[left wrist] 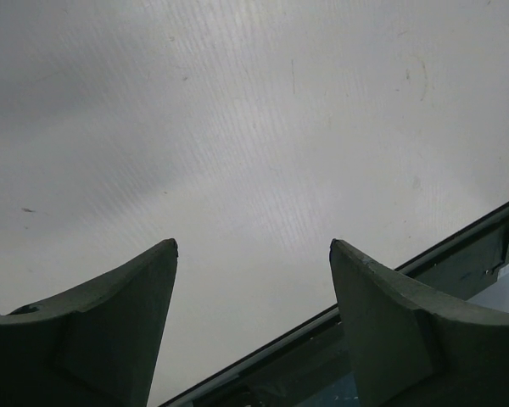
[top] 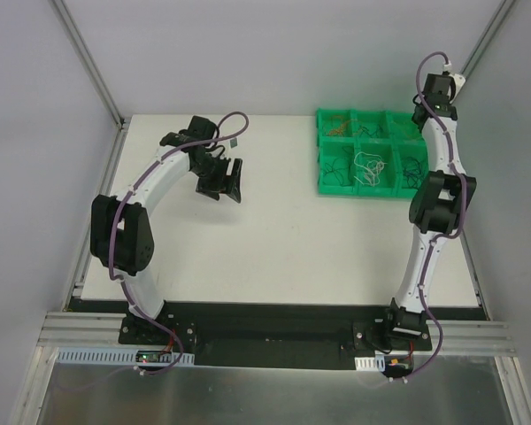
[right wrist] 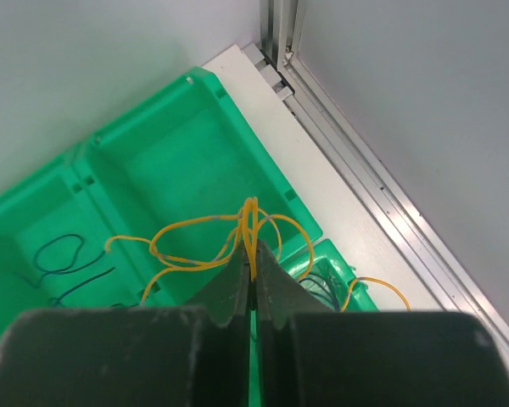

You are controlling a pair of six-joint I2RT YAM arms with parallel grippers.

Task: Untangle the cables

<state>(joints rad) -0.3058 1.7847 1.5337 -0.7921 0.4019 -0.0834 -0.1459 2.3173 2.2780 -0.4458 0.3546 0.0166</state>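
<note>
My right gripper (right wrist: 253, 254) is shut on a thin orange cable (right wrist: 187, 246) and holds it above the green compartment bin (right wrist: 153, 161); the cable's loops hang out on both sides of the fingers. In the top view this gripper (top: 422, 113) is over the bin's far right corner. Other cables lie in the bin's compartments: a white one (top: 367, 166), dark ones (top: 336, 168) and a dark blue one (right wrist: 64, 259). My left gripper (left wrist: 253, 246) is open and empty above the bare white table; it also shows in the top view (top: 226, 181), well left of the bin.
The green bin (top: 323, 181) stands at the table's far right. Aluminium frame rails (right wrist: 339, 144) run close behind and right of it. The table's edge with a dark rail (left wrist: 458, 254) shows in the left wrist view. White walls surround the table.
</note>
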